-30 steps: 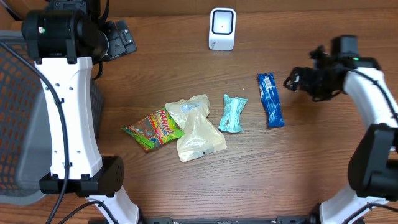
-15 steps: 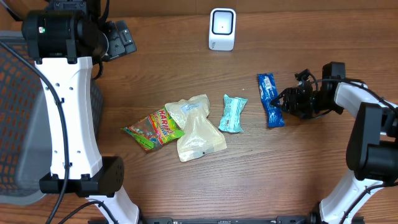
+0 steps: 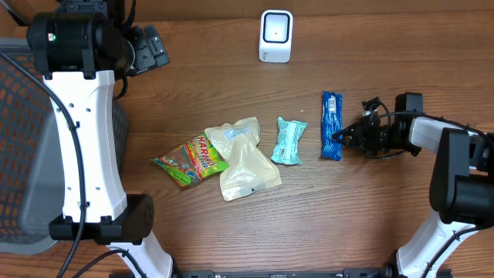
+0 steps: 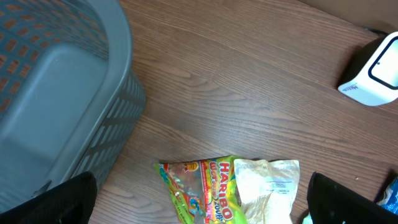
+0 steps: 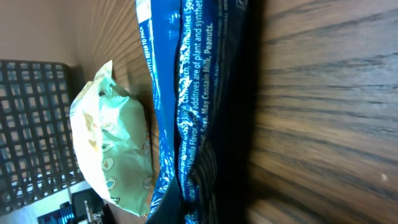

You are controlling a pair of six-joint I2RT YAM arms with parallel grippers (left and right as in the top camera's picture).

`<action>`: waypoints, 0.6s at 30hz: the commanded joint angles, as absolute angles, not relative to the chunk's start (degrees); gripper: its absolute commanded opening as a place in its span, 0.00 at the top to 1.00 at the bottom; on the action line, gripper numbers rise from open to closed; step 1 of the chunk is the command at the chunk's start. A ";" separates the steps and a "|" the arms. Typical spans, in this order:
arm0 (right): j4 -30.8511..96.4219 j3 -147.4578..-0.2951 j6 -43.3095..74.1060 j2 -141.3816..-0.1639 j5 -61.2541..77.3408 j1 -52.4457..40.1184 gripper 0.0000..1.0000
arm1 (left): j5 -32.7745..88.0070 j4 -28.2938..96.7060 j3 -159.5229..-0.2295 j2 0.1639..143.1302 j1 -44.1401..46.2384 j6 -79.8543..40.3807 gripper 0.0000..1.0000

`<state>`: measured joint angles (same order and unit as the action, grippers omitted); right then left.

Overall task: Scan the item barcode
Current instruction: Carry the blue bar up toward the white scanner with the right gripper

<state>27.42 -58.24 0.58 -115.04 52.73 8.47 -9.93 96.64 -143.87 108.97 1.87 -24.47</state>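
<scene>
Right gripper (image 3: 340, 137) pinched shut on long blue foil snack bar (image 3: 332, 123), front-right of white box scanner (image 3: 275, 35). Lifting, barcode presentation outstanding. Left gripper (image 4: 208, 202) wide, empty.

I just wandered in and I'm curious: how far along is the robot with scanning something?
Done: the right gripper is closed near the middle of the blue snack bar. In hand: that grip, with the bar on the table, not yet lifted. Left: carrying it to the white scanner at the back and showing its barcode.
</scene>
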 commanded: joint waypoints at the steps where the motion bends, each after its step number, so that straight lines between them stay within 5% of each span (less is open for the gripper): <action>1: 29.87 -60.42 2.22 -115.00 50.41 8.01 0.96 | -10.92 96.66 -144.53 108.31 1.89 -25.32 0.00; 9: 44.05 -68.93 13.52 -99.59 7.88 -2.92 0.96 | -10.90 96.66 -144.53 108.31 1.89 -25.32 0.00; 14: 54.59 -71.99 24.49 -98.74 -37.89 -21.43 0.96 | -10.92 96.64 -144.53 108.31 1.89 -25.32 0.00; 18: 58.41 -71.96 23.14 -102.17 -49.12 -28.58 0.96 | -10.90 96.64 -144.53 108.31 1.89 -25.32 0.00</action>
